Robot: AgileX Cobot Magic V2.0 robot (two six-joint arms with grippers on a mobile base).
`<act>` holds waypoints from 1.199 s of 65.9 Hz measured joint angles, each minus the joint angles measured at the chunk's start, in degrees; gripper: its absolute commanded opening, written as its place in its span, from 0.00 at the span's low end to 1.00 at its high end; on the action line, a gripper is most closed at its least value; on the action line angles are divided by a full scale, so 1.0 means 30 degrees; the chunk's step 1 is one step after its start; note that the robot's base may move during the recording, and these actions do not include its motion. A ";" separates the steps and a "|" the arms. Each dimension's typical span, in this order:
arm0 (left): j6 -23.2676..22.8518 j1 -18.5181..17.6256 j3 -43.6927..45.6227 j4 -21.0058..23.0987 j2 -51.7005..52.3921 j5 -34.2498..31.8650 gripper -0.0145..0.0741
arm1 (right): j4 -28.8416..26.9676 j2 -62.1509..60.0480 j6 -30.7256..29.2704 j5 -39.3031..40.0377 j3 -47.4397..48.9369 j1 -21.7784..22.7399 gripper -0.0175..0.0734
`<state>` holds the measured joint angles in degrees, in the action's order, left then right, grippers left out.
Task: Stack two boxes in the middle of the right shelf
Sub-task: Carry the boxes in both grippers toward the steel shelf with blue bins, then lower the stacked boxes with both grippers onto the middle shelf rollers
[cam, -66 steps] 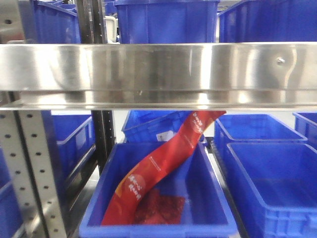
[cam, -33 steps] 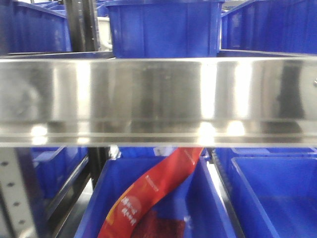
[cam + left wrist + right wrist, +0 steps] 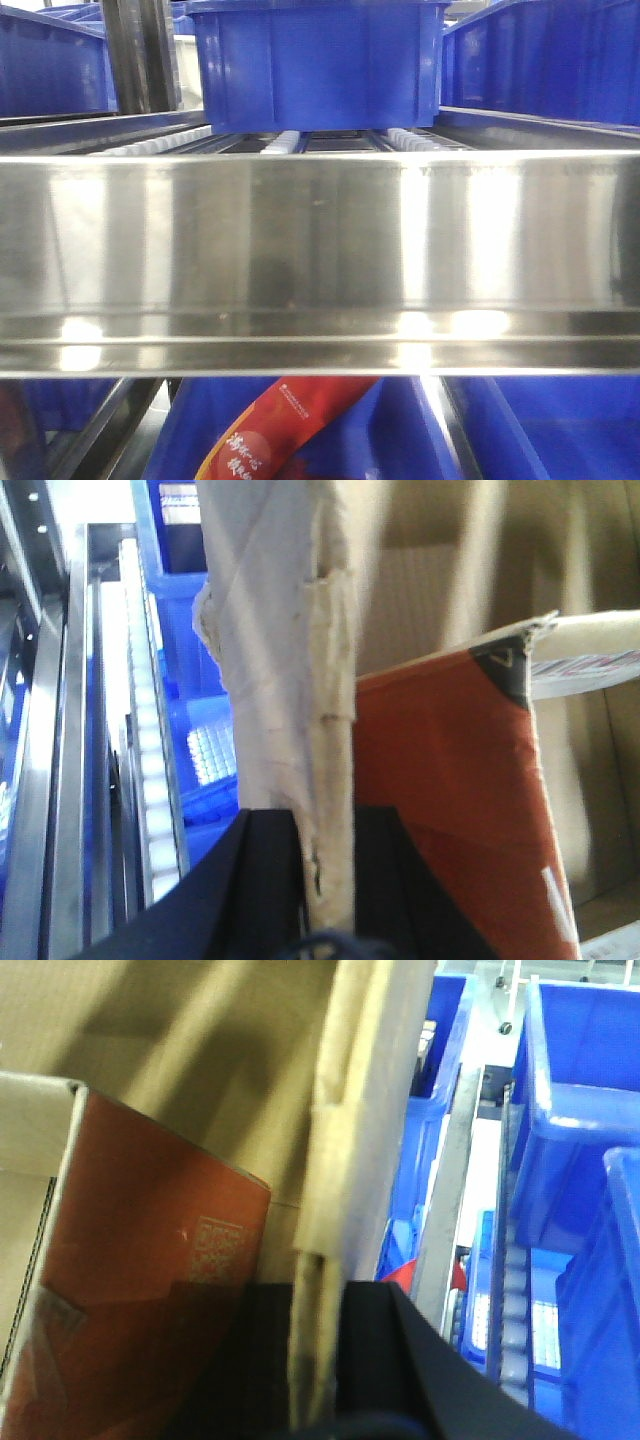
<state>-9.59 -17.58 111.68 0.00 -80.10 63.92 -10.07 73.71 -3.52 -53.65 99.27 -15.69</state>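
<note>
A cardboard carton (image 3: 270, 630) wall is clamped in the left gripper (image 3: 328, 875), and another wall in the right gripper (image 3: 318, 1350). The shelf (image 3: 320, 250) front lip is seen close ahead, below a blue bin (image 3: 320, 60).

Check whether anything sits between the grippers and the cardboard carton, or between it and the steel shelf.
Nothing at the grippers: left gripper and right gripper each pinch a cardboard carton wall directly. Ahead, a blue bin sits on the rollers behind the steel shelf lip.
</note>
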 measured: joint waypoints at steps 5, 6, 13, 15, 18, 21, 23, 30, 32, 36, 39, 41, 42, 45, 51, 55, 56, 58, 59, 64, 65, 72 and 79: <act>0.0000 0.0000 0.0000 0.0000 0.0000 0.0000 0.04 | 0.0000 0.0000 0.0000 0.0000 0.0000 0.0000 0.02; 0.0000 0.0000 0.0000 0.0000 0.0000 0.0000 0.04 | 0.0000 0.0000 0.0000 0.0000 0.0000 0.0000 0.02; 0.0000 0.0000 0.0000 0.0000 0.0000 0.0000 0.04 | 0.0000 0.0000 0.0000 0.0000 0.0000 0.0000 0.02; 0.0000 0.0000 0.0000 0.0000 0.0000 0.0000 0.04 | 0.0000 0.0000 0.0000 0.0000 0.0000 0.0000 0.02; 0.0000 0.0000 0.0000 0.0000 0.0000 0.0000 0.04 | 0.0000 0.0000 0.0000 0.0000 0.0000 0.0000 0.02; 0.0000 0.0000 0.0000 0.0000 0.0000 0.0000 0.04 | 0.0000 0.0000 0.0000 0.0000 0.0000 0.0000 0.02; 0.0000 0.0000 0.0000 0.0000 0.0000 0.0000 0.04 | 0.0000 0.0000 0.0000 0.0000 0.0000 0.0000 0.02; 0.0000 0.0000 0.0000 0.0000 0.0000 0.0000 0.04 | 0.0000 0.0000 0.0000 0.0000 0.0000 0.0000 0.02; 0.0000 0.0000 0.0000 0.0000 0.0000 0.0000 0.04 | 0.0000 0.0000 0.0000 0.0000 0.0000 0.0000 0.02; 0.0000 0.0000 0.0000 0.0000 0.0000 0.0000 0.04 | 0.0000 0.0000 0.0000 0.0000 0.0000 0.0000 0.02; 0.0000 0.0000 0.0000 0.0000 0.0000 0.0000 0.04 | 0.0000 0.0000 0.0000 0.0000 0.0000 0.0000 0.02; 0.0000 0.0000 0.0000 0.0000 0.0000 0.0000 0.04 | 0.0000 0.0000 0.0000 0.0000 0.0000 0.0000 0.02; 0.0000 0.0000 0.0000 0.0000 0.0000 0.0000 0.04 | 0.0000 0.0000 0.0000 0.0000 0.0000 0.0000 0.02; 0.0000 0.0000 0.0000 0.0000 0.0000 0.0000 0.04 | 0.0000 0.0000 0.0000 0.0000 0.0000 0.0000 0.02; 0.0000 0.0000 0.0000 0.0000 0.0000 0.0000 0.04 | 0.0000 0.0000 0.0000 0.0000 0.0000 0.0000 0.02; 0.0000 0.0000 0.0000 0.0000 0.0000 0.0000 0.04 | 0.0000 0.0000 0.0000 0.0000 0.0000 0.0000 0.02; 0.0000 0.0000 0.0000 0.0000 0.0000 0.0000 0.04 | 0.0000 0.0000 0.0000 0.0000 0.0000 0.0000 0.02; 0.0000 0.0000 0.0000 0.0000 0.0000 0.0000 0.04 | 0.0000 0.0000 0.0000 0.0000 0.0000 0.0000 0.02; 0.0000 0.0000 0.0000 0.0000 0.0000 0.0000 0.04 | 0.0000 0.0000 0.0000 0.0000 0.0000 0.0000 0.02; 0.0000 0.0000 0.0000 0.0000 0.0000 0.0000 0.04 | 0.0000 0.0000 0.0000 0.0000 0.0000 0.0000 0.02; 0.0000 0.0000 0.0000 0.0000 0.0000 0.0000 0.04 | 0.0000 0.0000 0.0000 0.0000 0.0000 0.0000 0.02; 0.0000 0.0000 0.0000 0.0000 0.0000 0.0000 0.04 | 0.0000 0.0000 0.0000 0.0000 0.0000 0.0000 0.02; 0.0000 0.0000 0.0000 0.0000 0.0000 0.0000 0.04 | 0.0000 0.0000 0.0000 0.0000 0.0000 0.0000 0.02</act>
<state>-9.59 -17.58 111.68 0.00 -80.10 63.92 -10.07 73.71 -3.52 -53.65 99.27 -15.69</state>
